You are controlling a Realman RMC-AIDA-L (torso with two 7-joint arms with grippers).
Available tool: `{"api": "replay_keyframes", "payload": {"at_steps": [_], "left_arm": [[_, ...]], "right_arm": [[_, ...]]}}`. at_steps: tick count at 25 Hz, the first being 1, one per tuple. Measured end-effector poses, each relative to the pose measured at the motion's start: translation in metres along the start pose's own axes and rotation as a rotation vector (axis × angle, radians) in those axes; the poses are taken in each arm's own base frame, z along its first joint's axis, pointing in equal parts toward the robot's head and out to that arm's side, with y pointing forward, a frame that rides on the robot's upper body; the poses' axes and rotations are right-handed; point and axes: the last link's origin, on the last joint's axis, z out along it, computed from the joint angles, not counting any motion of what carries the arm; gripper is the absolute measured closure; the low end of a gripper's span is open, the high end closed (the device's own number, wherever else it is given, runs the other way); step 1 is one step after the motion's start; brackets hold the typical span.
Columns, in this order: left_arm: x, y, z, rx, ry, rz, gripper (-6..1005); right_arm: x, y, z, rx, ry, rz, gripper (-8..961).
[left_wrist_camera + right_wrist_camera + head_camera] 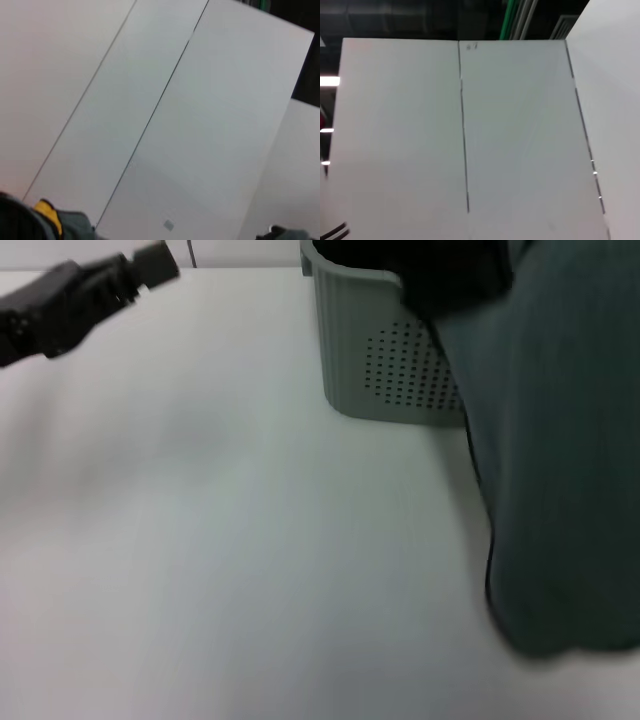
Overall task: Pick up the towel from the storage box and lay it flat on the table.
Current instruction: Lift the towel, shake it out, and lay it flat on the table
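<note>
1. The towel (560,470) is seen hanging on the right, draped down before the storage box (375,350) to the table (220,570).
2. The left gripper (155,265) is raised at far left; it is empty, but whether it is open or closed cannot be told.
3. The right gripper is not seen.

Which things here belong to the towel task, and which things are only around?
Belong to the job:
towel, hanging in front of the box
storage box
table

Only around:
left hand, moving at the far left
white wall panels
</note>
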Motion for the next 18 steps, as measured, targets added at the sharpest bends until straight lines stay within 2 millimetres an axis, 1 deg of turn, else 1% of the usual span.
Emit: {"api": "replay_keyframes", "payload": {"at_steps": [3, 8, 9, 13, 15, 18], "left_arm": [[-0.006, -0.004, 0.003, 0.015, -0.036, -0.013, 972], [-0.018, -0.016, 0.005, 0.073, -0.133, -0.053, 928], [-0.019, -0.018, 0.003, 0.085, -0.149, -0.072, 919], [-0.022, -0.025, -0.002, 0.130, -0.181, -0.181, 831], [-0.023, -0.027, -0.001, 0.136, -0.188, -0.223, 786], [-0.023, -0.028, 0.008, 0.122, -0.175, -0.308, 720]], "right_arm": [[-0.004, 0.002, 0.000, -0.023, -0.010, 0.005, 930], [-0.026, 0.003, 0.007, -0.160, -0.025, -0.033, 929], [-0.033, 0.001, 0.009, -0.195, -0.024, -0.046, 929], [-0.056, -0.005, 0.024, -0.296, 0.016, -0.119, 929], [-0.068, -0.006, 0.036, -0.363, 0.038, -0.170, 929], [-0.076, -0.007, 0.045, -0.410, 0.055, -0.210, 929]]}}
